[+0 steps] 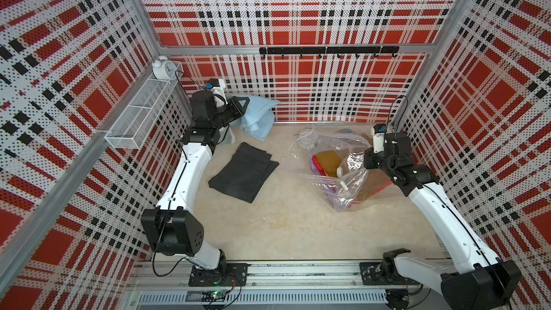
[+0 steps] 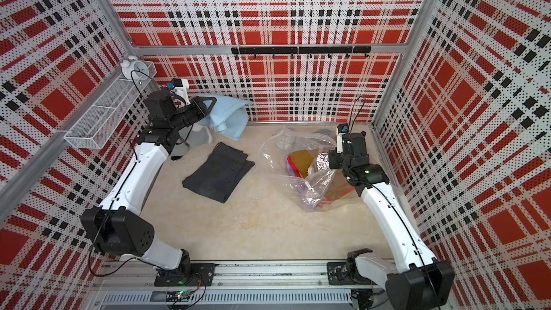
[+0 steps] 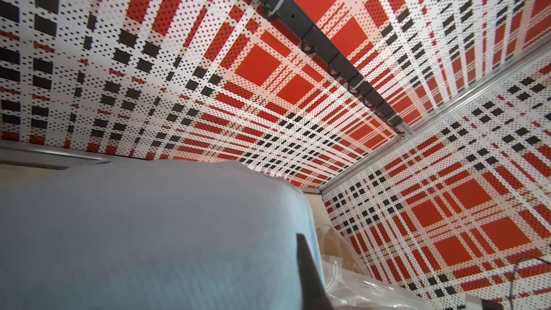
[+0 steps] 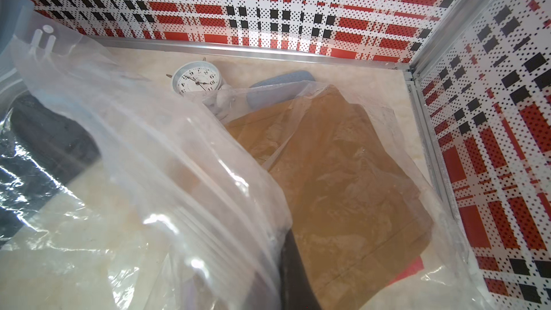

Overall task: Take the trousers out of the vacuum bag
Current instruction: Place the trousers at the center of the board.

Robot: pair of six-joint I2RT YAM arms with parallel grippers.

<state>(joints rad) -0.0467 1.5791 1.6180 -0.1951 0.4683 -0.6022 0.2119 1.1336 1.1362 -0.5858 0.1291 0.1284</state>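
left fingers (image 3: 310,274) clamp trousers (image 1: 257,112), right fingers (image 4: 295,275) clamp bag (image 1: 328,148).

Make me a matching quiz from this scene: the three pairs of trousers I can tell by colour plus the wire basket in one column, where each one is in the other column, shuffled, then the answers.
1. light blue trousers
2. black trousers
3. mustard-brown trousers
4. wire basket

A. inside the vacuum bag
B. mounted on the side wall
C. held up by the left gripper
D. flat on the table, outside the bag

Pairs: 1-C, 2-D, 3-A, 4-B
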